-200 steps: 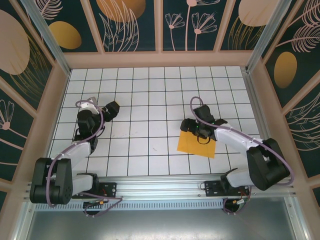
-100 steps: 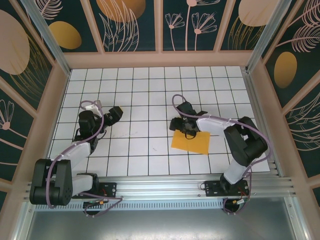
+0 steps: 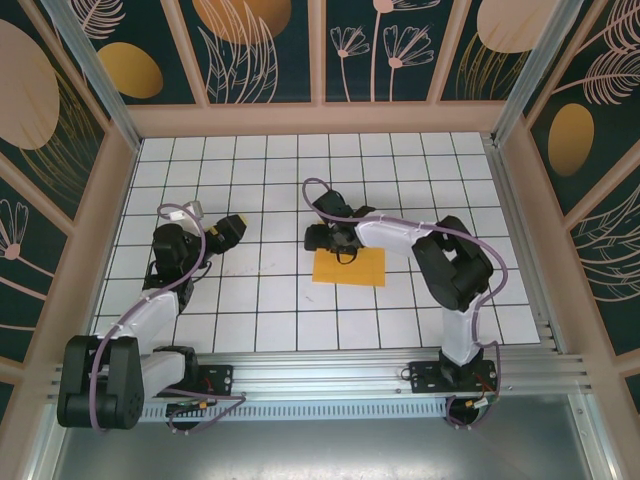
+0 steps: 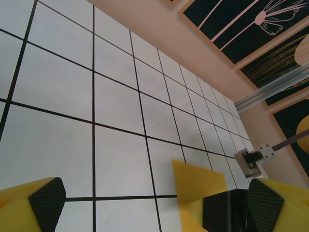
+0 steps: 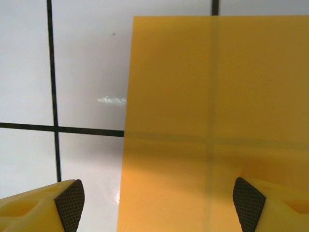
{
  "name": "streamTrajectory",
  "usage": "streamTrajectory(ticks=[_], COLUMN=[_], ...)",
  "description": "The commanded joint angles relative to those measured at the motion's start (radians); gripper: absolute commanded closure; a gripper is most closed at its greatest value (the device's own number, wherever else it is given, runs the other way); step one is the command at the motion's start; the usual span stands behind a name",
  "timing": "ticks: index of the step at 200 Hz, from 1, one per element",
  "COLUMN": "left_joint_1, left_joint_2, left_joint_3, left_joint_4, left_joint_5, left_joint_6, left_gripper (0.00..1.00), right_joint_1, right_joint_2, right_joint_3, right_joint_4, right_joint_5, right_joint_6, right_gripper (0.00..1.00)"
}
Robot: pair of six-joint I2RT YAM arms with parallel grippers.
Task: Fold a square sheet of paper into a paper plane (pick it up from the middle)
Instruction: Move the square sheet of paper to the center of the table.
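Top external view: right gripper (image 3: 322, 238), jaws spread wide, hovers over the middle of the left edge of the square sheet of paper (image 3: 350, 268). The sheet lies flat on the tiled table (image 3: 250, 300), running off to the gripper's right. Right wrist view: the paper's left edge passes between the fingers. Left gripper (image 3: 228, 230), also wide open, waits well apart, so the right arm is nearer.

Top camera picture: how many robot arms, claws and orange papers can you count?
Robot arms: 2 (left arm, right arm)
Claws: 2 (left claw, right claw)
Square sheet of paper: 1
Total: 5
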Motion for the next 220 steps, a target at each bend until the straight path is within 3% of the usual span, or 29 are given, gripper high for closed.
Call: streamTrajectory(ticks=[1, 56, 76, 103, 157, 199, 220], left_joint_1=[0.007, -0.019, -0.05, -0.097, -0.111, -0.111, -0.111], left_joint_2=[-0.023, -0.012, 0.006, 0.027, 0.035, 0.032, 0.034], left_joint_3=[-0.002, 0.001, -0.002, -0.003, 0.008, 0.01, 0.027], left_joint_4=[-0.016, -0.032, -0.05, -0.048, -0.071, -0.07, -0.096], left_joint_5=[0.024, 0.059, 0.035, 0.02, -0.007, -0.028, -0.039], left_joint_6=[0.017, 0.012, 0.018, 0.013, 0.034, 0.035, 0.043], left_gripper=[0.01, 0.01, 0.01, 0.02, 0.01, 0.02, 0.01], right_joint_1=[-0.012, -0.06, -0.054, -0.046, -0.03, -0.016, 0.001], right_joint_2=[-0.112, -0.173, -0.158, -0.096, 0.019, 0.055, 0.055], right_joint_3=[-0.01, -0.137, -0.17, -0.144, -0.061, -0.013, 0.06], right_joint_4=[-0.108, -0.147, -0.087, -0.083, -0.057, -0.041, -0.135], right_joint_5=[0.117, 0.063, -0.008, -0.01, -0.01, -0.105, -0.045], right_joint_6=[-0.019, 0.003, 0.02, 0.026, -0.104, -0.273, -0.297], right_gripper=[0.14, 0.13, 0.14, 0.14, 0.14, 0.14, 0.14])
